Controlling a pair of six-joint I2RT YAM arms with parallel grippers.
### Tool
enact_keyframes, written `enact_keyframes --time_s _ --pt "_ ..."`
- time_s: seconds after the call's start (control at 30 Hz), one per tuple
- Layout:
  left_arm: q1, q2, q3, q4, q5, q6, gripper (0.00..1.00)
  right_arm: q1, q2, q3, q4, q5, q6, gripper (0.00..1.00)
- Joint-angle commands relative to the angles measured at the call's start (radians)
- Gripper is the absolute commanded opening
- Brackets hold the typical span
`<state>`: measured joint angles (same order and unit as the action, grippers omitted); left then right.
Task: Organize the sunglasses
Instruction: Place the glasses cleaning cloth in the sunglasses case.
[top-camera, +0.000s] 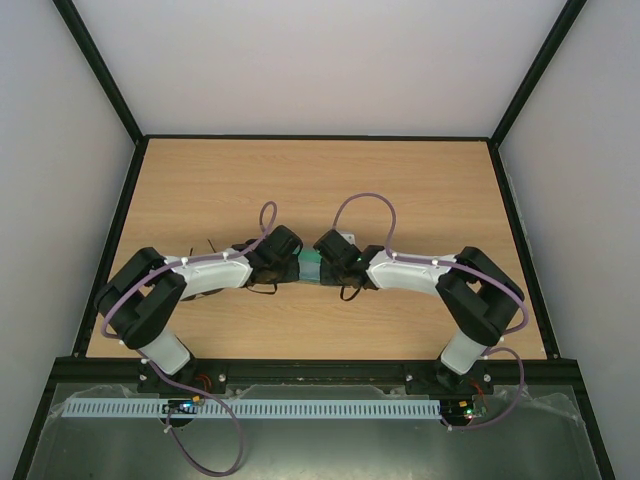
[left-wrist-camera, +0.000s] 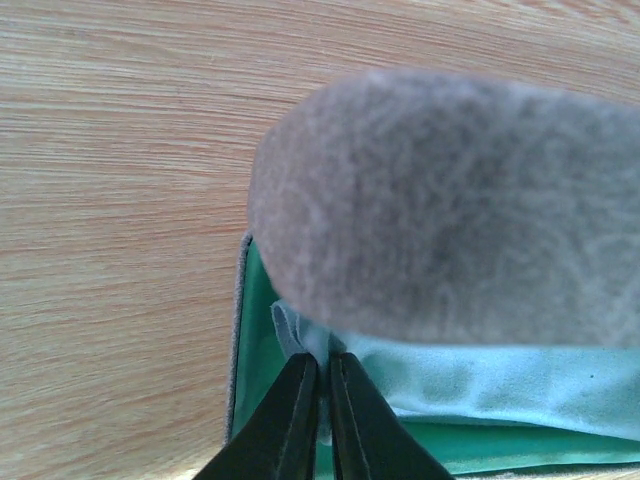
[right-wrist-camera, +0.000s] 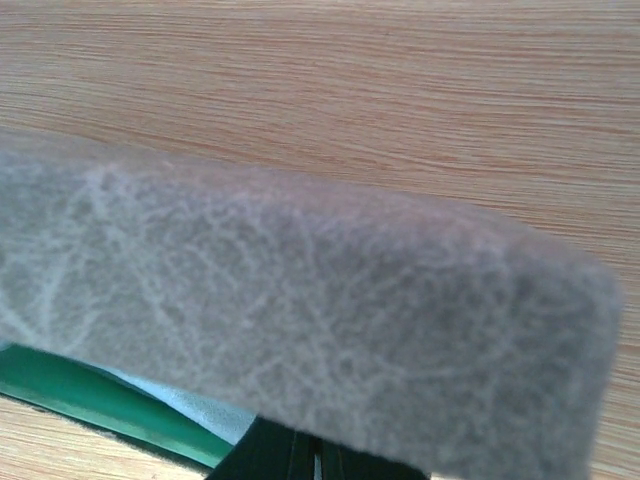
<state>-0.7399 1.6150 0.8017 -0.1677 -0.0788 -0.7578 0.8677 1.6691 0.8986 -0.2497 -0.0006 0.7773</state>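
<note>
Pinching the near corner of a pale blue cloth (left-wrist-camera: 480, 385), the left gripper (left-wrist-camera: 322, 366) has its fingers drawn to a thin slit, just inside the green-lined tray of the case (left-wrist-camera: 256, 350). Above the cloth, the case's grey felt lid (left-wrist-camera: 450, 200) hangs partly lowered. The right gripper (right-wrist-camera: 316, 452), fingers pressed together and holding nothing visible, sits at the case's other end, under the same lid. The sunglasses lie on the bench left of the case, partly hidden under the left arm. The case lies at the middle of the bench (top-camera: 300, 180). To do this step well, tuck the cloth fully inside the case's rim before letting go, so the lid shuts without trapping a corner.
</note>
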Motion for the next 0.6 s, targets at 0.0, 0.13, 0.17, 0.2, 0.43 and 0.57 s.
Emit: enact_keyframes --time_s 0.0,0.13,0.17,0.2,0.43,0.57 --pt "0.007 0.004 0.010 -0.002 0.000 0.013 0.07 -0.007 0.010 -0.014 0.000 0.038 -0.006 0.01" --pt "0.007 -0.005 0.004 -0.006 -0.001 0.011 0.08 -0.009 0.020 -0.015 -0.002 0.043 -0.007 0.01" --pt "0.007 -0.007 0.002 -0.006 -0.001 0.010 0.08 -0.009 0.021 -0.016 -0.001 0.044 -0.007 0.01" --pt "0.007 -0.008 0.000 -0.008 -0.001 0.010 0.09 -0.009 0.024 -0.017 0.000 0.044 -0.008 0.01" --pt "0.007 -0.011 -0.007 -0.012 -0.004 0.006 0.10 -0.009 0.039 -0.021 0.000 0.052 -0.007 0.01" --pt "0.008 -0.018 -0.009 -0.020 -0.010 0.004 0.15 -0.009 0.039 -0.017 -0.006 0.059 -0.007 0.01"
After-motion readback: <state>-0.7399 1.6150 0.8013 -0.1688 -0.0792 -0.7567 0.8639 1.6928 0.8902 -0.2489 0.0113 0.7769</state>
